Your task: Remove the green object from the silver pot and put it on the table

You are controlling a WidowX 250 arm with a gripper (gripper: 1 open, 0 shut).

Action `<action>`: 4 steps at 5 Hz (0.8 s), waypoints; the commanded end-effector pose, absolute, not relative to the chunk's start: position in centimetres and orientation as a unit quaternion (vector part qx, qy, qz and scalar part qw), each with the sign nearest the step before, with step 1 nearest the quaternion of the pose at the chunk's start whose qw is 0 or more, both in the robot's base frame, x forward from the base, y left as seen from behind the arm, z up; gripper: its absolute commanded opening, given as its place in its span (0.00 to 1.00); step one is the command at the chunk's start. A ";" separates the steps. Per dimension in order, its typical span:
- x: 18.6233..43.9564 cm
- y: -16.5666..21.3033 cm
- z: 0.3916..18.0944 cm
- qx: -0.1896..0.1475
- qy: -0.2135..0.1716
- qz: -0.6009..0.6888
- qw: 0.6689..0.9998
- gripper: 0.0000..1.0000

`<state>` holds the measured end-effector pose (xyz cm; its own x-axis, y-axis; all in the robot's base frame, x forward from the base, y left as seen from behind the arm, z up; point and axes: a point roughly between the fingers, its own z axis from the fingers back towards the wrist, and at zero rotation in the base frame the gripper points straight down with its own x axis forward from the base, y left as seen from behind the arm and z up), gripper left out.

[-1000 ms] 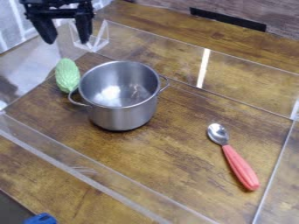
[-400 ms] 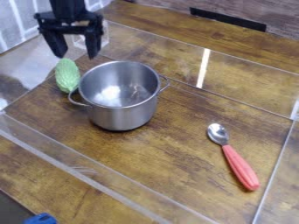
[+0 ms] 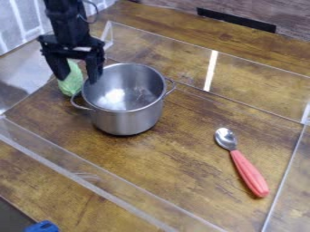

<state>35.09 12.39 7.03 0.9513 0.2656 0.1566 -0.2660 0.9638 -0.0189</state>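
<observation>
I take the silver pot (image 3: pixel 123 98) as my landmark, and I begin from the side nearest to the camera. In front of the pot there is only bare wood of the table (image 3: pixel 145 177) up to the clear acrylic wall (image 3: pixel 72 168) that crosses the near edge. To the right of the pot and nearer to me, well apart from it, lies a spoon with a red handle (image 3: pixel 242 161); it has no part in this job and I leave it. The pot itself stands upright, and inside I see only shiny steel with pale reflections, no green thing. The green object (image 3: pixel 74 82) lies on the table just beside the pot's left rim, on the far-left side, so by my judgement the removing is already done, or it was never inside. Directly over it is the gripper (image 3: pixel 69 70), pointing down, with its two fingers (image 3: pixel 54 65) spread wide on both sides of the lump and not pinching it. I think the fingers straddle it this way to be ready for closing, but whether they touch it I cannot tell.
</observation>
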 end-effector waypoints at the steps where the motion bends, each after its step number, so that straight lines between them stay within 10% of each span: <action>1: 34.9 10.8 7.4 0.008 -0.097 0.144 0.985 1.00; 2: 34.4 9.5 6.8 0.010 -0.097 0.163 0.982 0.00; 4: 35.9 9.5 13.1 0.036 -0.123 0.108 0.986 0.00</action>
